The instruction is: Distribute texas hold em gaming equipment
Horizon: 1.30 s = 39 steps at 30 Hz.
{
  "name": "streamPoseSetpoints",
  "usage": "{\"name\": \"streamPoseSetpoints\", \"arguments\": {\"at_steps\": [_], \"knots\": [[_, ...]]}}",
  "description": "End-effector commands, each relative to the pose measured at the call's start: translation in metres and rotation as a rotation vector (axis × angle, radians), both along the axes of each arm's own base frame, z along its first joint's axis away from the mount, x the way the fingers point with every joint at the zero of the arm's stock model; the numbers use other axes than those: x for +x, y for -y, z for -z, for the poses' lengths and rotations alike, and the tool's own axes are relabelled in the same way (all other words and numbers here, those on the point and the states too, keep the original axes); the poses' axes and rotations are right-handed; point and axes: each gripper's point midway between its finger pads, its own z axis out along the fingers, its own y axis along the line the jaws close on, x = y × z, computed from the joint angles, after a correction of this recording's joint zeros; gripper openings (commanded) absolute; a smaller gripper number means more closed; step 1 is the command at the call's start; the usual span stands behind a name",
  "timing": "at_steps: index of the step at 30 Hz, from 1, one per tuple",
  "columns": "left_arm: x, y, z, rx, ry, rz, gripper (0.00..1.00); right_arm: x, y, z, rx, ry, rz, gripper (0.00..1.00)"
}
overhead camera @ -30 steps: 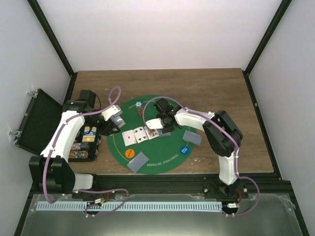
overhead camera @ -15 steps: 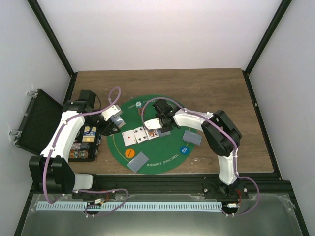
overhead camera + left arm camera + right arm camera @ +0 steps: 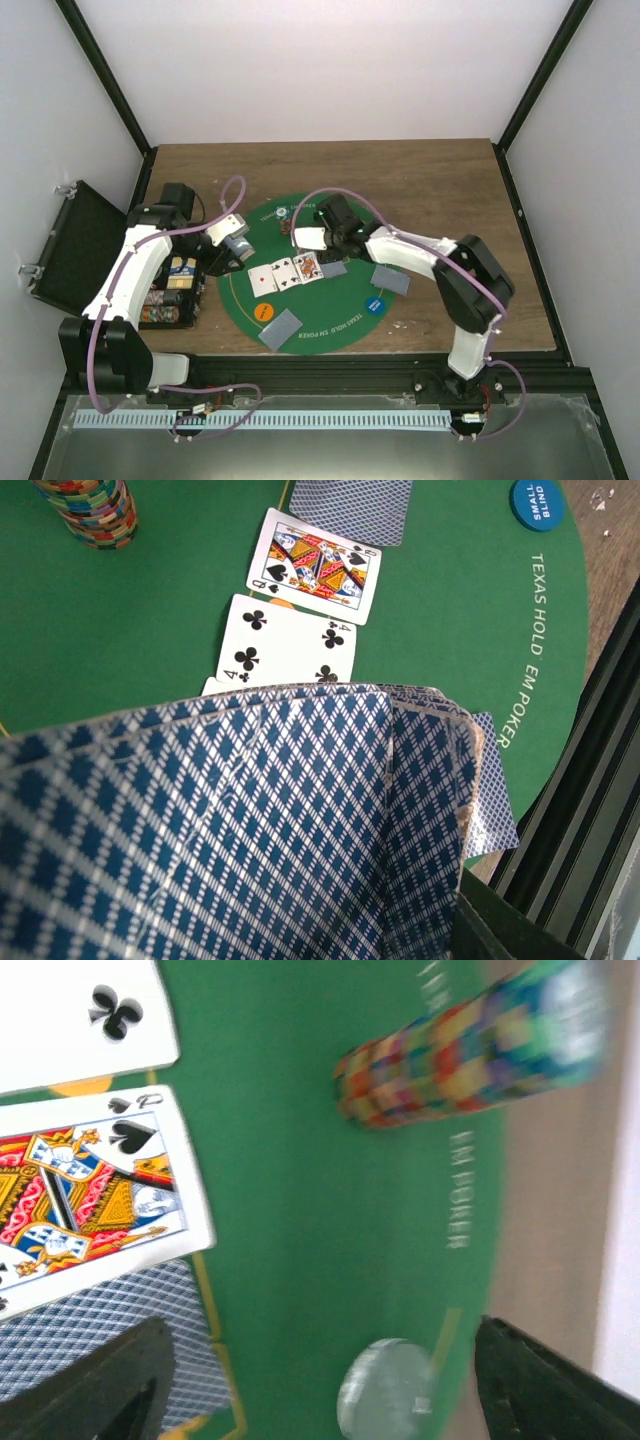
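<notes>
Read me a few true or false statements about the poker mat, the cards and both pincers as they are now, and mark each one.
1. The queen of spades lies face up on the green mat. True.
2. The right pincer grips a card. False: its jaws stand apart with nothing between them.
3. The left pincer holds a deck of cards. True.
4. The small blind disc is orange. False: it is blue.
</notes>
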Motion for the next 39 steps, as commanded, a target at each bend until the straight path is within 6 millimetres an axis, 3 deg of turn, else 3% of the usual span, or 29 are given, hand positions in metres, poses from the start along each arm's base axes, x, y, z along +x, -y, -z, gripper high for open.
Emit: {"name": "streamPoseSetpoints", "arguments": {"at_steps": [1,3,7,11,14,16,28,39], "knots": [[-0.001,0.003,-0.012,-0.028,0.033,0.021,0.47,0.007,-0.019,-0.113,0.43,0.13,0.122,0.93],[-0.002,0.005,-0.014,-0.039,0.033,0.031,0.47,0.002,-0.024,-0.154,0.636,0.052,0.184,0.98],[-0.009,0.013,-0.02,-0.068,0.028,0.075,0.48,-0.04,-0.035,-0.212,0.973,-0.426,0.11,1.0],[-0.018,0.023,-0.028,-0.064,0.043,0.143,0.48,-0.069,-0.05,-0.234,1.107,-0.863,0.021,1.0],[-0.024,0.03,-0.031,-0.052,0.042,0.19,0.48,-0.078,-0.064,-0.229,1.102,-1.119,0.007,0.99],[-0.026,0.033,-0.033,-0.052,0.041,0.208,0.48,-0.078,-0.074,-0.221,1.081,-1.181,0.021,0.97],[-0.025,0.04,-0.037,-0.072,0.045,0.224,0.48,-0.094,-0.121,-0.188,0.981,-1.26,0.009,0.96],[-0.02,0.042,-0.039,-0.076,0.06,0.214,0.47,-0.091,-0.141,-0.162,0.933,-1.269,0.094,0.89]]}}
